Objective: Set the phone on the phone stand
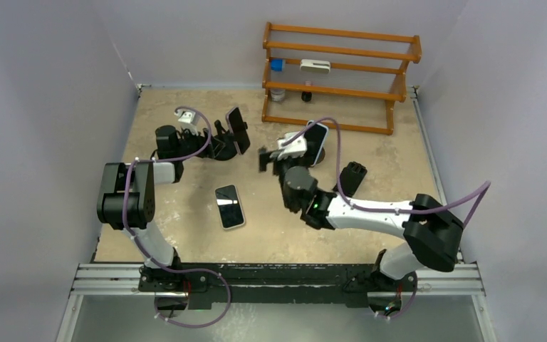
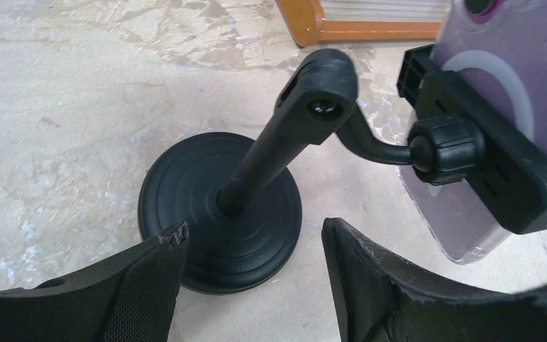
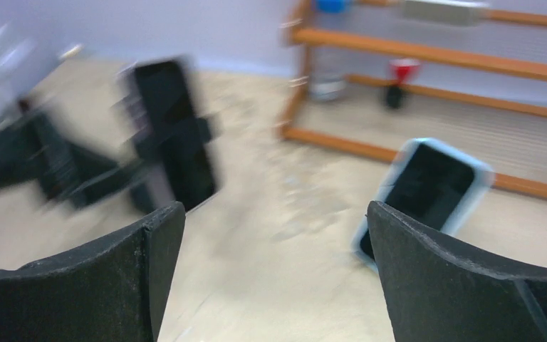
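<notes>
A black phone stand stands at the back left, with a phone clamped upright in its holder. In the left wrist view the stand's round base and the phone's clear purple case show close up. My left gripper is open and empty, its fingertips right at the near edge of the base. A second phone lies flat, screen up, mid-table. A third phone in a light blue case leans upright near the rack. My right gripper is open and empty between the stand and the blue-cased phone.
An orange wooden rack with small items stands at the back centre-right. A black holder-like piece sits beside the right forearm. Grey walls close in the table on the left, right and back. The right wrist view is motion-blurred.
</notes>
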Controlling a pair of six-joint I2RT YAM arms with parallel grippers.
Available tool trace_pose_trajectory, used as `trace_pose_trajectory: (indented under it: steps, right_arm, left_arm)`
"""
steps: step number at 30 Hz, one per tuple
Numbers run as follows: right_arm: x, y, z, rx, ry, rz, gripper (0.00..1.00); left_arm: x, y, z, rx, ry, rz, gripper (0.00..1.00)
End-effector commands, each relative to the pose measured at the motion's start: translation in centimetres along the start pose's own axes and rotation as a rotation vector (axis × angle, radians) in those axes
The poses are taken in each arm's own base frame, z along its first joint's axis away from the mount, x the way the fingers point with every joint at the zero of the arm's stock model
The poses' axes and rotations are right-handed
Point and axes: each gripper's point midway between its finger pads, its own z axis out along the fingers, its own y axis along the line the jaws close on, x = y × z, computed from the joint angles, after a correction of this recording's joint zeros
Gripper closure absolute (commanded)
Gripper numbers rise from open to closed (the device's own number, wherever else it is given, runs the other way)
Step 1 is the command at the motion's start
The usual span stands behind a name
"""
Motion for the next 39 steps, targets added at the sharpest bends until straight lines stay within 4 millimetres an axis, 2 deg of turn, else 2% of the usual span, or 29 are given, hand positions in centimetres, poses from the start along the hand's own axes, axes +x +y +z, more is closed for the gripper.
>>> trace_pose_trajectory:
  steps: [1,4,7,14,17,23,32,39]
  right_arm:
    - [4.5,8.1,-3.9,-0.426,0.178,-0.004,0.02]
    - [8.2,11.0,-5.2,-0.548,0.287,-0.049,0.03]
    - [10.8,13.2,-5.8,-0.600,0.352,-0.085,0.02]
    - [12.8,19.8,-5.5,-0.634,0.444,-0.048,0.01]
    - [13.1,21.5,-5.7,-0.641,0.465,-0.010,0.01]
    - [16.0,20.9,-5.4,-0.537,0.560,-0.075,0.01]
    - [19.3,21.4,-6.6,-0.543,0.680,-0.119,0.01]
    - [20.0,21.3,-6.4,-0.515,0.696,-0.133,0.01]
  left_arm:
    - [-2.3,0.8,-0.8,-0.070,-0.090,0.009,0.33]
    - [-3.1,1.1,-1.7,-0.092,-0.128,0.000,0.32]
    - [-3.6,1.8,-2.6,-0.116,-0.160,-0.036,0.32]
    - [-4.3,4.2,-5.4,-0.223,-0.249,-0.120,0.32]
    - [-4.5,4.6,-5.8,-0.237,-0.256,-0.125,0.32]
    - [-4.6,4.7,-6.1,-0.238,-0.264,-0.131,0.32]
    - [-4.9,4.6,-6.2,-0.233,-0.272,-0.130,0.32]
    - [-5.0,4.5,-6.2,-0.228,-0.273,-0.128,0.32]
